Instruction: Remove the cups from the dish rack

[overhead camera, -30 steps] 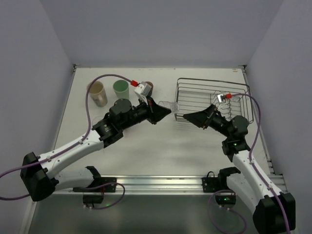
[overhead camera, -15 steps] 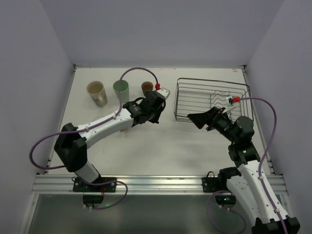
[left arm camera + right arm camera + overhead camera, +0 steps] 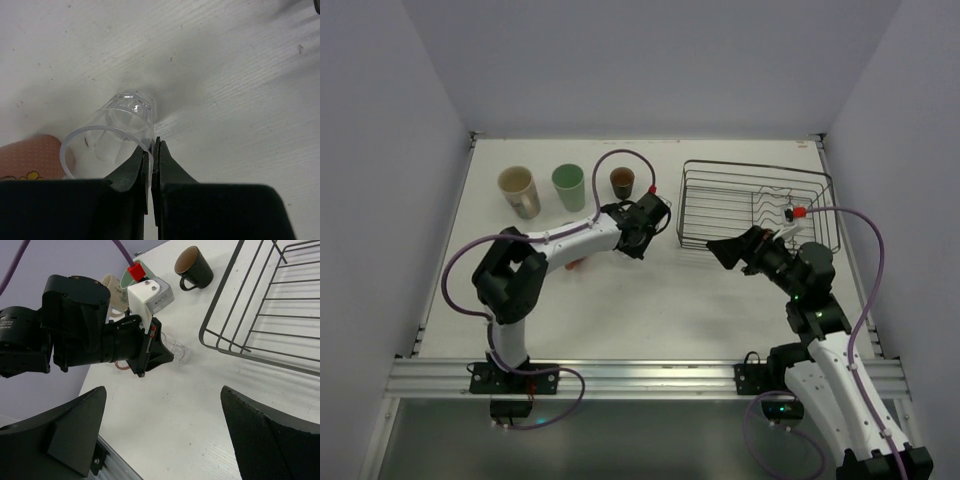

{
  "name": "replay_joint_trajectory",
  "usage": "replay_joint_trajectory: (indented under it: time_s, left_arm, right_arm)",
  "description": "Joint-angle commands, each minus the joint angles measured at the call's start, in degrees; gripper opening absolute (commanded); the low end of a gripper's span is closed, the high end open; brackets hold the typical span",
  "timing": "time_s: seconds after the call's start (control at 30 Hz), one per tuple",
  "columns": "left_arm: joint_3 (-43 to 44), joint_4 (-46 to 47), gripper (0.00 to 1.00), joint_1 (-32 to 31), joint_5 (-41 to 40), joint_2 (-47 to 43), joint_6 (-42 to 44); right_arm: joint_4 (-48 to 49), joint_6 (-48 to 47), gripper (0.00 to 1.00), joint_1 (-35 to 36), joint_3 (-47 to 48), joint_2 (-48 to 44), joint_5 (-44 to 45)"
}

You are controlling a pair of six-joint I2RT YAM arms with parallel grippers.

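across the table, the dish rack sits far right, seemingly cleared, so the right gripper hangs beside it, jaws wide and empty. cream cup, green cup and brown cup stand at far left; the left gripper pinches a clear cup by the rim, tilted, likely to place it.
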Motion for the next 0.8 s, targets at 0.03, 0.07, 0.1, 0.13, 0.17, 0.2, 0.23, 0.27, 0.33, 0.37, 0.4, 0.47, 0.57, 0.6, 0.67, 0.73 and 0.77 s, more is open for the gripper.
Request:
replay_joint_trajectory:
  time_s: [0.03,0.07,0.1,0.13,0.17,0.2,0.23,0.27,0.33,0.37,0.4,0.47,0.57,0.6,0.67,0.73,0.77]
  left_arm:
    - [2.69,-0.91,0.07,0.82,-1.87,1.36,2.2]
    - [2.52,-0.82,0.11,1.17,-1.78,1.46,2.28]
    - [2.43,-0.82,0.16,1.35,-1.35,1.63,2.28]
    - [2.34,-0.65,0.18,1.52,-1.0,1.63,2.28]
    - [2.08,-0.56,0.22,1.7,-0.91,1.55,2.28]
    - [1.99,-0.47,0.31,1.79,-0.9,1.54,2.2]
    - [2.08,-0.56,0.35,1.88,-0.9,1.2,2.2]
    - [2.08,-0.56,0.41,1.88,-0.9,1.02,2.2]
    - [2.52,-0.65,0.59,1.88,-1.08,-0.03,2.02]
    - [2.87,-0.73,0.65,1.88,-1.34,-0.56,1.76]
    - [3.74,-0.91,0.76,1.88,-1.43,-1.7,1.76]
    - [4.71,-0.91,0.83,1.88,-2.91,-2.93,1.67]
    - [7.43,-1.52,0.94,1.88,-5.9,-5.57,1.49]
    - [8.05,-1.0,0.95,1.79,-6.52,-7.92,1.58]
    - [8.58,1.71,0.99,1.88,-7.75,-13.45,1.84]
    - [7.71,4.52,1.0,1.88,-8.02,-18.03,2.19]
    - [7.18,6.28,1.0,1.88,-8.2,-23.01,2.63]
  right_arm:
    - [0.01,-1.27,0.99,0.18,-0.17,-1.09,1.68]
    - [-0.16,-1.27,0.99,0.18,-0.17,-1.35,1.85]
    - [-0.42,-1.27,0.99,0.09,-0.08,-1.61,2.38]
    - [-0.69,-1.27,0.99,0.18,0.18,-1.79,2.64]
    - [-1.38,-1.27,0.99,0.18,0.36,-2.23,3.08]
    - [-1.65,-1.36,0.99,0.09,0.62,-2.49,3.35]
    - [-1.83,-1.36,0.99,0.09,1.06,-2.76,3.43]
    - [-2.27,-1.36,0.99,0.18,1.23,-3.28,3.44]
    - [-2.62,-1.27,0.99,0.09,1.85,-3.72,3.52]
    - [-2.8,-1.27,0.99,0.18,2.03,-3.9,3.61]
    - [-2.8,-1.18,0.99,0.09,2.2,-3.9,3.7]
    - [-3.32,-1.18,0.99,0.18,3.17,-3.9,3.96]
    - [-5.08,-1.79,0.99,0.09,5.19,-4.25,5.01]
    - [-5.69,-2.14,0.99,0.18,5.89,-4.86,5.45]
    - [-8.06,-3.02,0.99,0.18,8.43,-5.65,8.0]
    - [-10.08,-3.46,0.99,0.09,10.89,-7.32,11.5]
    - [-10.7,-3.55,0.99,0.09,11.69,-7.94,12.3]
